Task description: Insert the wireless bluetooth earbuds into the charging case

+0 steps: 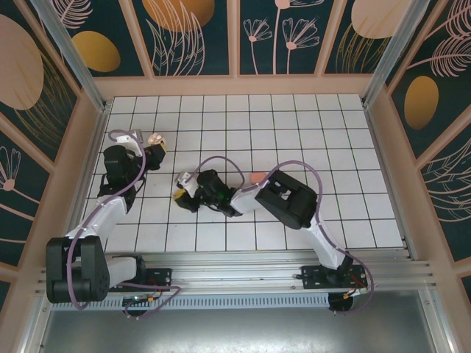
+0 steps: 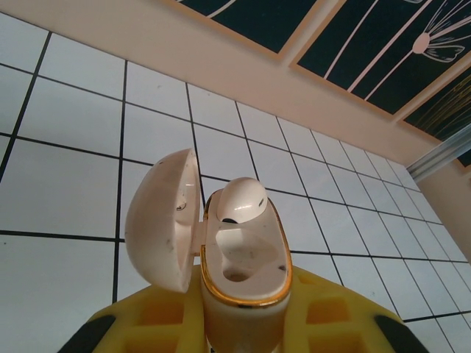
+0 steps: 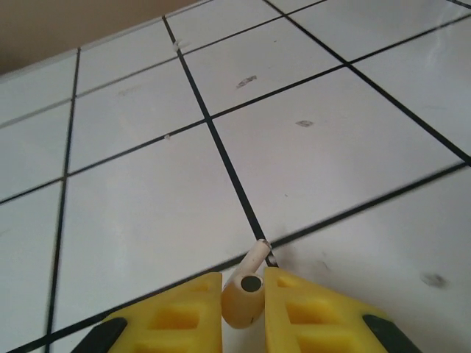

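The charging case (image 2: 243, 272) is pale pink with a gold rim, and its lid (image 2: 158, 220) hangs open to the left. My left gripper (image 2: 246, 327) is shut on the case's body, holding it above the tiles at the left of the floor (image 1: 155, 138). One of the wireless bluetooth earbuds (image 2: 239, 200) sits in the far slot, and the near slot is empty. Another earbud (image 3: 254, 263) is pinched between the yellow fingers (image 3: 309, 309) of my right gripper (image 3: 243, 296), stem pointing down at a tile line. That right gripper (image 1: 182, 193) is low over the tiles, right of the left gripper (image 1: 156, 148).
A salmon-pink rounded block (image 1: 256, 177) lies on the tiles just behind the right forearm. Beige walls (image 1: 243, 84) close in the white tiled floor at the back and both sides. Purple cables (image 1: 294, 168) loop off both arms.
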